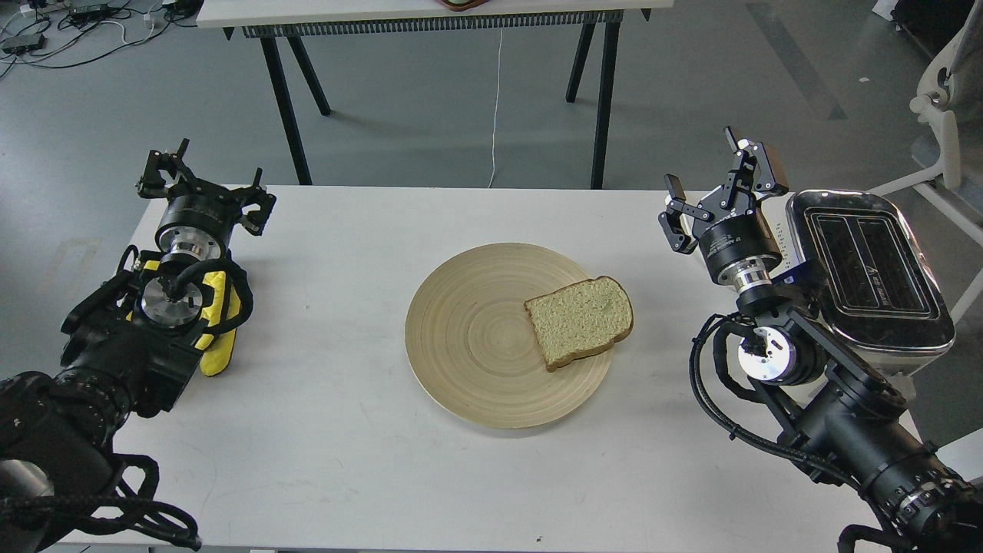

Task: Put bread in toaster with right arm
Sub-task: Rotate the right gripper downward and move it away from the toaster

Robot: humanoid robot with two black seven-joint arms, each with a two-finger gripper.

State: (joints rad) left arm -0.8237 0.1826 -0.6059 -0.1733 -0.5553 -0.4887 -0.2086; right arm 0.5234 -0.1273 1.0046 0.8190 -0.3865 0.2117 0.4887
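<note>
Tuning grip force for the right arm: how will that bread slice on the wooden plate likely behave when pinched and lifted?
The bread looks thin and porous, so probably light and easily crushed. Held by one edge, it may sag. It lies flat on the plate, overhanging the rim slightly, so that crust edge seems easiest to pinch.

Both end effectors (206, 184) (718, 188) spread, empty.

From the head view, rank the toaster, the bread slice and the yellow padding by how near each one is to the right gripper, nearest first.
From the right gripper:
1. Toaster, right beside it at the table's right edge.
2. Bread, toward the middle, on the right part of the wooden plate.
3. Yellow padding, far across the table under the left arm.
</note>
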